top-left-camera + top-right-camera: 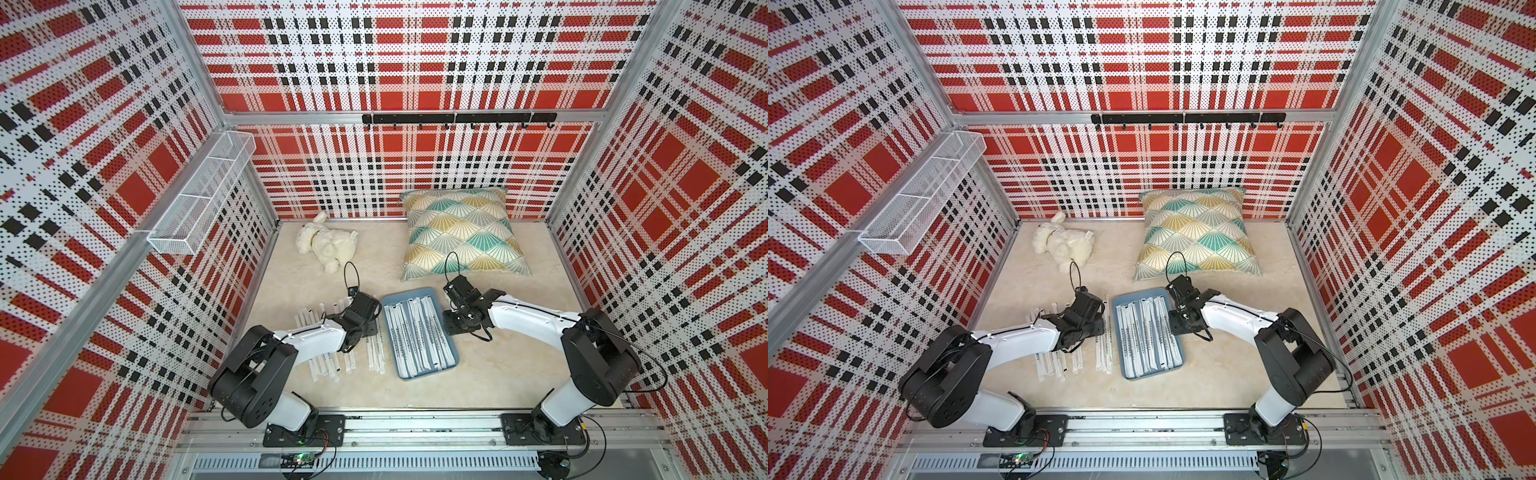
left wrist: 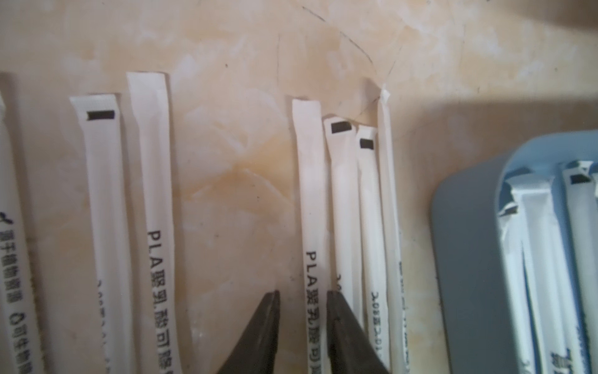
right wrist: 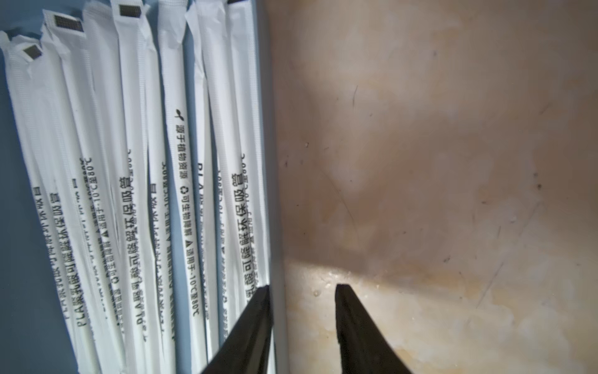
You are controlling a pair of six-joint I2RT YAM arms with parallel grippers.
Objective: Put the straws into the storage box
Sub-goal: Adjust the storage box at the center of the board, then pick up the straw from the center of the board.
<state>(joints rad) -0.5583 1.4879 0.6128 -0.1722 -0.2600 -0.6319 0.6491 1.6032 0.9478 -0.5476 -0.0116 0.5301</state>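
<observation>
The slate-blue storage box (image 1: 409,294) lies on the cream floor between my arms, with several wrapped straws (image 1: 415,336) lying lengthwise in it. More straws (image 1: 320,361) lie loose on the floor to its left. My left gripper (image 2: 302,293) points down over these, open, its fingertips straddling one lettered straw (image 2: 312,194) with a gap on one side. My right gripper (image 3: 302,287) is open astride the box's right wall (image 3: 276,162). One finger is over the straws (image 3: 181,162) inside and the other is over bare floor.
A patterned pillow (image 1: 461,232) leans at the back, close behind the box. A white plush toy (image 1: 326,245) lies at the back left. A white wire-mesh basket (image 1: 199,195) hangs on the left wall, and a black hook rail (image 1: 457,118) is on the back wall.
</observation>
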